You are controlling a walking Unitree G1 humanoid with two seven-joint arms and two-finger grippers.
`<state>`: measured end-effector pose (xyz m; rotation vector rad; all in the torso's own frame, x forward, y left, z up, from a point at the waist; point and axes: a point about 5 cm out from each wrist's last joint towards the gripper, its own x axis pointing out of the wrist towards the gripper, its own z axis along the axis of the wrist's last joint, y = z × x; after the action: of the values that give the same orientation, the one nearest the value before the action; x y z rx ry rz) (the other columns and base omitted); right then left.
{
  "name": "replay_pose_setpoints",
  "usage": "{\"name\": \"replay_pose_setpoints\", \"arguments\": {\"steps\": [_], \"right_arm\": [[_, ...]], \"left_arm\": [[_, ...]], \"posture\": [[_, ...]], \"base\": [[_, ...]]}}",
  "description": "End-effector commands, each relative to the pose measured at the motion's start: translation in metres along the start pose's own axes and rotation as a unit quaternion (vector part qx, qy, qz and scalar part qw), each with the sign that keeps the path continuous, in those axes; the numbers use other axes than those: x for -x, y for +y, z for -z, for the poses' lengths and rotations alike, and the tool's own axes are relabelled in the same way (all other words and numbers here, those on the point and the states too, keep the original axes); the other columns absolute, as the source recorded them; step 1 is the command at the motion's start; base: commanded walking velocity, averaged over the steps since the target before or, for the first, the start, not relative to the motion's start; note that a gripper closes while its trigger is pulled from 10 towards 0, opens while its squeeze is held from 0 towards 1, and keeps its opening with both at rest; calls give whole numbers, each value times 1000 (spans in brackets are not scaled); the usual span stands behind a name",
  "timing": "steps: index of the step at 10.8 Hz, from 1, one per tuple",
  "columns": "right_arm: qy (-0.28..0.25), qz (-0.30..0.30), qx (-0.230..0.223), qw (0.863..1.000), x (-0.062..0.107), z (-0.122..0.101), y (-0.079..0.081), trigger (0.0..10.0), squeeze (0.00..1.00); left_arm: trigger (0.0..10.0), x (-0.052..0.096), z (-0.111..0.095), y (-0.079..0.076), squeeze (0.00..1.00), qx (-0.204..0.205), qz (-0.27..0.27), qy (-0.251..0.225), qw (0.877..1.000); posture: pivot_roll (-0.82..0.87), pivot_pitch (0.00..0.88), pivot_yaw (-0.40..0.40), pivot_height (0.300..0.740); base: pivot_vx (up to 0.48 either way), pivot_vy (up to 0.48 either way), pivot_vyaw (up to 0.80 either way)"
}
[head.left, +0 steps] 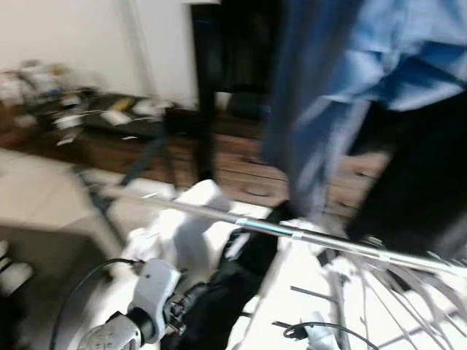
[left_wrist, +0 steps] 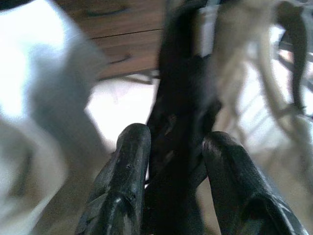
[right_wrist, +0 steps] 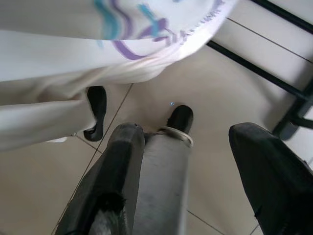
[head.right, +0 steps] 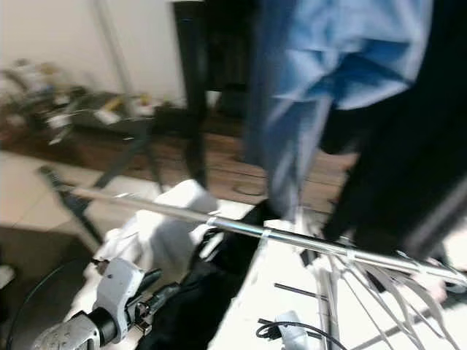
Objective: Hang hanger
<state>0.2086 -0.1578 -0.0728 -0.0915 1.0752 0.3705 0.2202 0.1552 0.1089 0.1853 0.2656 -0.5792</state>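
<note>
Left wrist view shows the left gripper [left_wrist: 171,161] open near a black garment [left_wrist: 183,98] beneath the silver drying-rack rail [head.left: 292,235], while the right gripper [right_wrist: 183,161] hangs spread above floor tiles [right_wrist: 220,88].

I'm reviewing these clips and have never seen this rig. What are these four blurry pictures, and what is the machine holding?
A walking humanoid robot with two arms. The two wide pictures come from its head camera, looking down at a silver drying rail with a blue garment and dark clothing hanging above it. The left gripper sits low, its black fingers on either side of a black garment, not gripping it. The other two pictures come from wrist cameras. The right gripper is open over tiled floor, beside a grey tube and white printed cloth.
</note>
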Motion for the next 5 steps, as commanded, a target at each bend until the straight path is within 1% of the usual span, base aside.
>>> {"name": "replay_pose_setpoints", "arguments": {"steps": [1,2,3,4,5], "right_arm": [[8,0,-7,1000,0,6,0,10000,0],[5,1,-12,1000,0,6,1,10000,0],[5,0,-11,1000,0,6,1,10000,0],[5,-1,-12,1000,0,5,2,10000,0],[4,-2,-12,1000,-1,5,2,10000,0]], "left_arm": [[10000,-7,-6,5,0,-11,-11,-10,1000],[10000,-16,-14,10,0,-12,-28,-26,999],[10000,-22,-20,10,0,-10,-25,-36,999],[10000,-30,-23,6,0,6,-1,-44,999],[10000,-36,-25,1,0,44,47,-58,996]], "posture": [[120,147,-67,740],[120,150,-68,740],[119,152,-66,740],[117,156,-65,740],[113,161,-62,740]], "base": [[0,0,-438],[0,0,0],[0,0,0],[0,0,0],[0,0,0]]}}
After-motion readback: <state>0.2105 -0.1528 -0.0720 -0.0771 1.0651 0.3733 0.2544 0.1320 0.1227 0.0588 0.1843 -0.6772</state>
